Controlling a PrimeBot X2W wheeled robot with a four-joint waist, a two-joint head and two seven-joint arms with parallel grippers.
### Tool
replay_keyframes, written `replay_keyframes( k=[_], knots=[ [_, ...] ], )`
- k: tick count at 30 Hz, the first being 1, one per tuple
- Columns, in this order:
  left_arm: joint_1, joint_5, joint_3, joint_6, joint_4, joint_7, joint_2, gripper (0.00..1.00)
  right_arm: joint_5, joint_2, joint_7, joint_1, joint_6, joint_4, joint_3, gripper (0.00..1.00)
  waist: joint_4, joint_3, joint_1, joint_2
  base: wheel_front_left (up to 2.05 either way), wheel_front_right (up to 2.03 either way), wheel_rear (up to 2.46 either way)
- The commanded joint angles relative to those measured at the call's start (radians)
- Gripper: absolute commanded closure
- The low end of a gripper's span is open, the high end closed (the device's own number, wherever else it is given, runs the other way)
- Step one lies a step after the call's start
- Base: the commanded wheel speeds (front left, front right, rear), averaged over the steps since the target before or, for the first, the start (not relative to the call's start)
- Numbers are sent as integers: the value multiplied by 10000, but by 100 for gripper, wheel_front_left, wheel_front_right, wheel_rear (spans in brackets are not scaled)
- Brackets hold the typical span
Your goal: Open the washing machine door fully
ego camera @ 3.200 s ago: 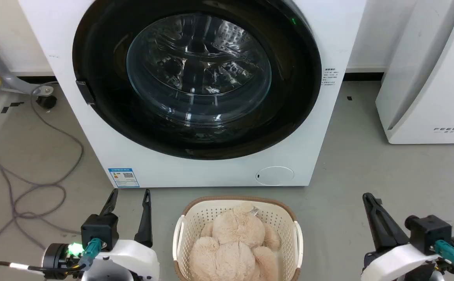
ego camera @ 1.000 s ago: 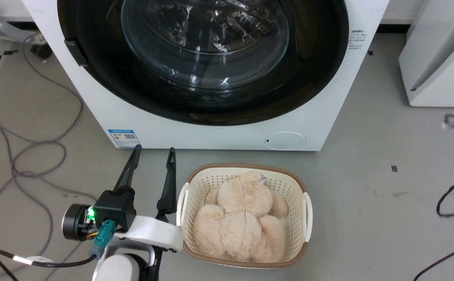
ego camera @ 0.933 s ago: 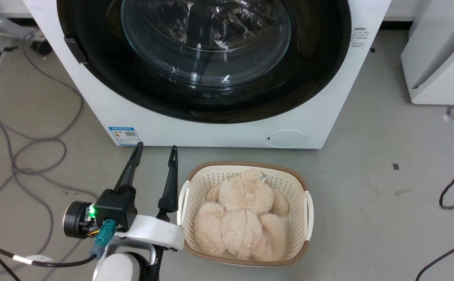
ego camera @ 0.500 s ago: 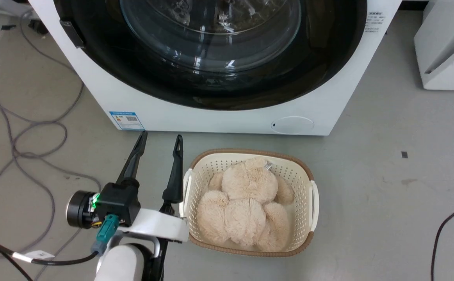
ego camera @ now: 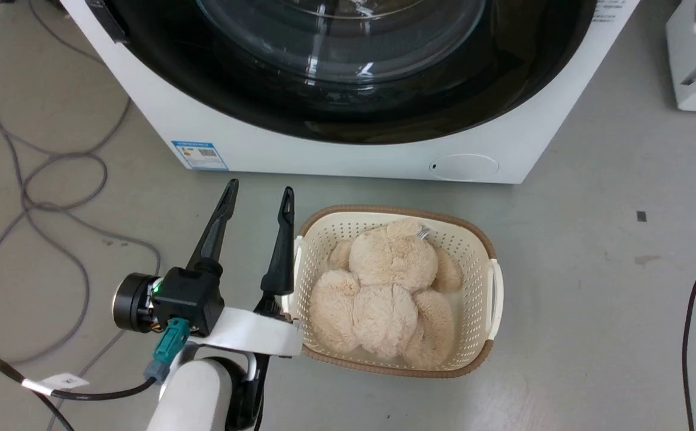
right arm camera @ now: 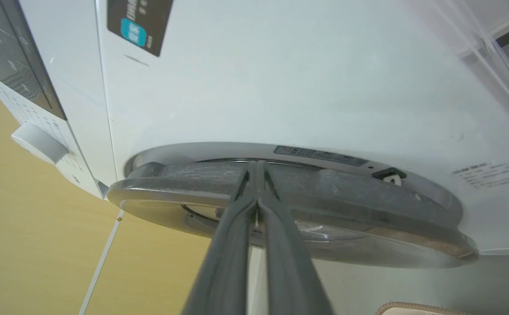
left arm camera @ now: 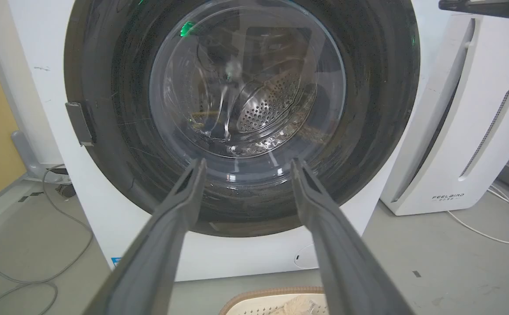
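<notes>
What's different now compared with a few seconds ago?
The right gripper has left its resting spot at lower right and risen to the rim of the washing machine door, fingers together. The head camera moved too. The left gripper stays open; the basket hasn't moved.

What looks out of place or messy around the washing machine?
Nothing is spilled or broken. Loose grey cables sprawl in loops on the floor left of the washing machine, and the washing machine door looks scuffed and streaky on its black ring.
</notes>
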Motion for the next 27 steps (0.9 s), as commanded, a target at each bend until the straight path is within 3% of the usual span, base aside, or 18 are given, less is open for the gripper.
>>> replay_keyframes(
  k=[1, 18, 27],
  knots=[
    [-184, -49, -36, 71, -2, -99, 12, 0, 317, 50, 171, -445, 9, 251, 174, 100, 61, 86, -1, 0, 0, 0, 0],
    [-735, -336, -429, 318, -34, -450, 12, 0, 1838, 196, 2157, -3015, 10, 2139, 2226, 100, 377, 900, -1, 0, 0, 0, 0],
    [-705, -336, -401, 316, 63, -450, 12, 0, 1687, 344, 3252, -2668, 10, 2162, 2593, 100, 363, 809, -1, 0, 0, 0, 0]
  ],
)
